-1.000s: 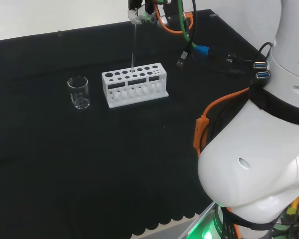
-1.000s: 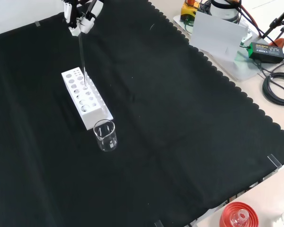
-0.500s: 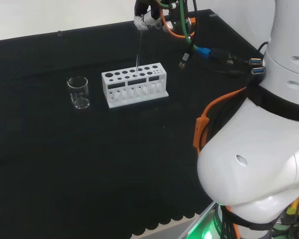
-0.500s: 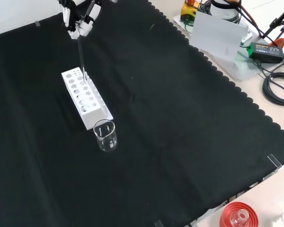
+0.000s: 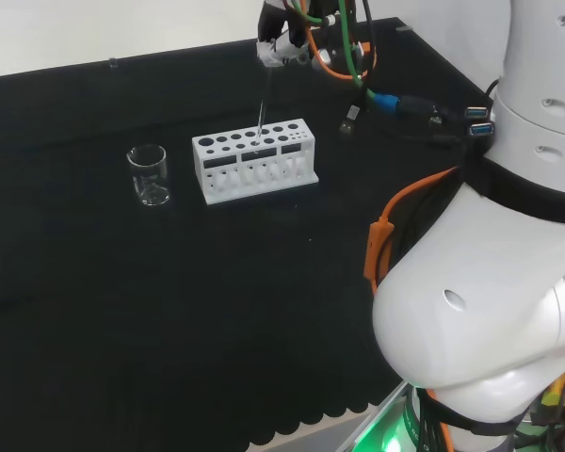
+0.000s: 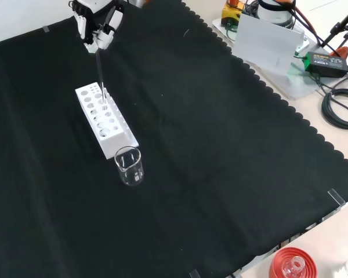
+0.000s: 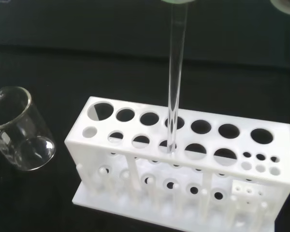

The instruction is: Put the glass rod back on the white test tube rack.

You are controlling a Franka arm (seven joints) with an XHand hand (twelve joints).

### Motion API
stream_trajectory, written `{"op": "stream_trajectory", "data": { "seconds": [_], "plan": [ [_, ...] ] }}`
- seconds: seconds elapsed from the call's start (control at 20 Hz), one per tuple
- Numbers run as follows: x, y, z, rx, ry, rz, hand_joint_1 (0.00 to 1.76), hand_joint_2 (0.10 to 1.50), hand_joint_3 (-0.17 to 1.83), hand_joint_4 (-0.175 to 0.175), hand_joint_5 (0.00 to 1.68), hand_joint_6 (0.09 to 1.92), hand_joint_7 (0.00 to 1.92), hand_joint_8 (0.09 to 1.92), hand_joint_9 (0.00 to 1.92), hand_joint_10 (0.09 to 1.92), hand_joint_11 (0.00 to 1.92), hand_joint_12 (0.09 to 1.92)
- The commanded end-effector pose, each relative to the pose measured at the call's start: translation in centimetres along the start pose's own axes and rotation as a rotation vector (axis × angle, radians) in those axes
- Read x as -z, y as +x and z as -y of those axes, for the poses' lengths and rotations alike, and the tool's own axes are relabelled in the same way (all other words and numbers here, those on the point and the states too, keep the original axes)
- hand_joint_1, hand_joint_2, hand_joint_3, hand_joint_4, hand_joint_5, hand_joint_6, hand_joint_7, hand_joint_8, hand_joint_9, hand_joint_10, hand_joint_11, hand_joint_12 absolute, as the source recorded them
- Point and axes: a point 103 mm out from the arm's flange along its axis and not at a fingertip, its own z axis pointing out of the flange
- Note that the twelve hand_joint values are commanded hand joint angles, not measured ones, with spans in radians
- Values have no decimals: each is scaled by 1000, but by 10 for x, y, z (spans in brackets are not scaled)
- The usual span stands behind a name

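One rod [image 7: 174, 87] hangs below the fingers [image 6: 98, 36], which are pinched on its top end; its tip sits at a hole in the rack [image 7: 183, 159]. Risk: tilted rod could catch the rim, slip, or tip toward the beaker [image 6: 129, 166].

hand [image 5: 281, 38] moved down — glass rod [image 5: 262, 105] still slightly tilted

The glass rod [image 7: 175, 82] is clear and smooth, with bright glints along its length. The test tube rack [image 7: 183, 169] looks like matt white plastic. The beaker [image 7: 19, 129] is clear, glossy glass. Under them the black cloth [image 6: 220, 145] is matt, its edge scalloped.
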Motion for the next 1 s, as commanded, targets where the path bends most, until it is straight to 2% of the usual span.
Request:
{"op": "stream_trajectory", "data": {
  "seconds": [0.05,0.4,1.0],
  "plan": [
    [-7,10,-10,22,1,-2,1308,1047,-28,-175,1088,574,1260,821,1721,435,1564,690],
    [-15,19,-23,40,10,1,1308,1046,-27,-175,1087,575,1260,821,1721,433,1564,690],
    [-26,13,-37,42,38,18,1308,1046,-25,-175,1083,583,1260,819,1721,429,1564,690]
  ]
}}
